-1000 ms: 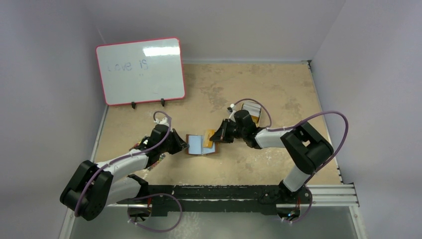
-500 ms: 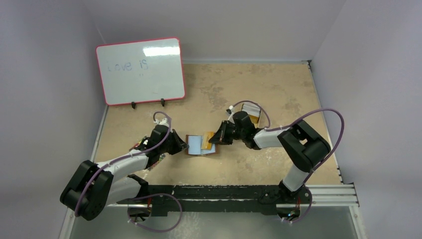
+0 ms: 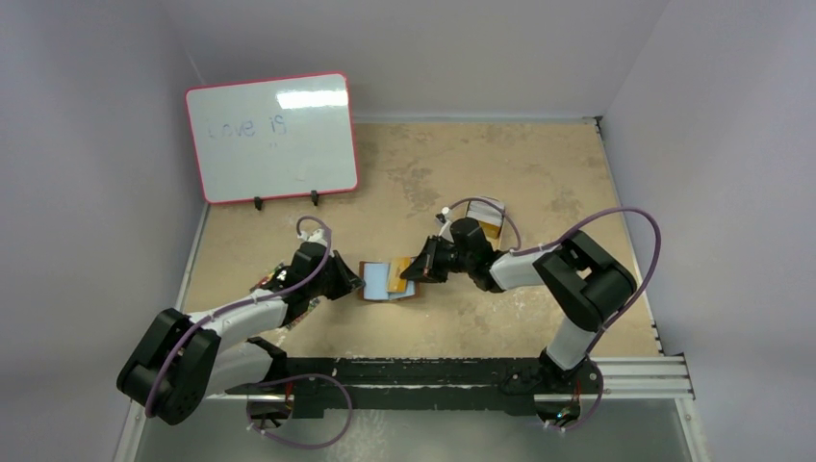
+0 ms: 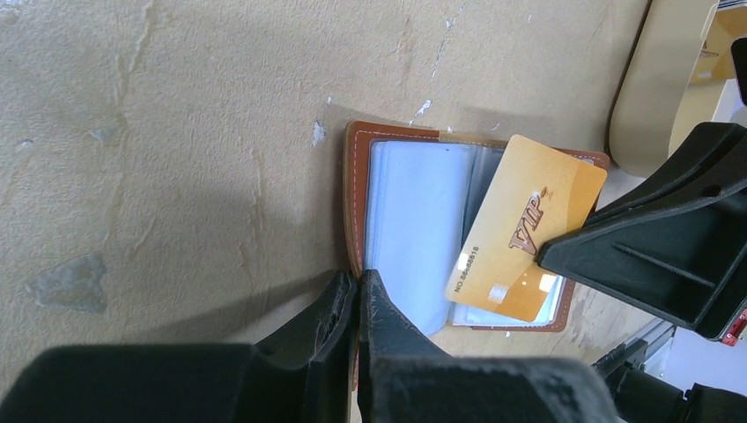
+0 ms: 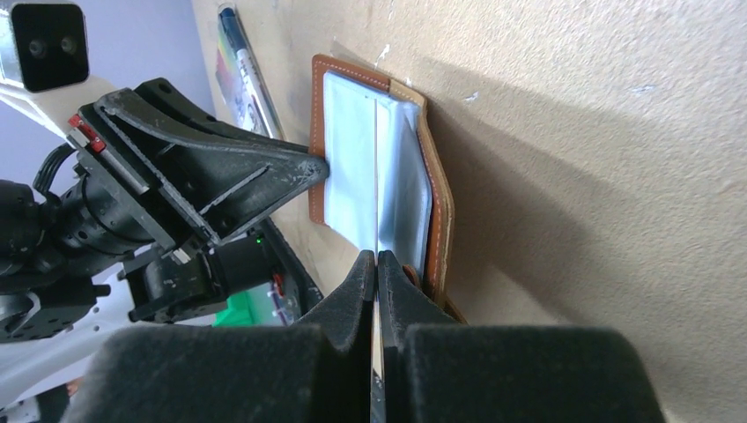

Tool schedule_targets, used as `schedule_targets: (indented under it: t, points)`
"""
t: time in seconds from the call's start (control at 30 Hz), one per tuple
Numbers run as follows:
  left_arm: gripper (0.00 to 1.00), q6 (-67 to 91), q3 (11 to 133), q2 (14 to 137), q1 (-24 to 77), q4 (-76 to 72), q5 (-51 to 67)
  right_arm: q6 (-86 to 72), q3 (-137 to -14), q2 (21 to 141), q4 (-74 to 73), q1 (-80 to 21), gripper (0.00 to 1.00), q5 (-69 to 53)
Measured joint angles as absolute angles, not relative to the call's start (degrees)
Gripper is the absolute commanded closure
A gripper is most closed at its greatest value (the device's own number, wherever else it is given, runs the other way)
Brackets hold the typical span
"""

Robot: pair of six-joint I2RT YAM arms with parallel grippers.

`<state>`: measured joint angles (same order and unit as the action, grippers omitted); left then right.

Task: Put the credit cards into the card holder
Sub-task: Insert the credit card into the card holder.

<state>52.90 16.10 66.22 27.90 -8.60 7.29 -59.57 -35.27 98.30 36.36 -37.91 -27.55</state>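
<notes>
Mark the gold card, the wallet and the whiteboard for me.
gold card (image 4: 524, 229), left wrist view, centre of its face.
wallet (image 4: 355, 203), left wrist view, brown stitched left edge.
whiteboard (image 3: 272, 135), top view, middle of white surface.

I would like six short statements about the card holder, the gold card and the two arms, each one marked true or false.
1. The card holder lies open on the table. True.
2. The left fingers hold the gold card. False: the right fingers hold it.
3. The gold card has VIP printed on it. True.
4. The left fingers are spread wide. False: they are shut on the card holder's edge.
5. The gold card sits fully inside a slot. False: most of it shows, slanted over the open holder.
6. A whiteboard stands at the table's far left corner. True.
</notes>
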Motion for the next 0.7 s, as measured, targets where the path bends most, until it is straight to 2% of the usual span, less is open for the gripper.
schedule_targets:
  t: [0.7]
  points:
    - [1.0,52.9,16.0,66.2,27.9,-9.0,7.4,-58.8,-36.8,100.6,32.3,-38.2,1.0,-29.1]
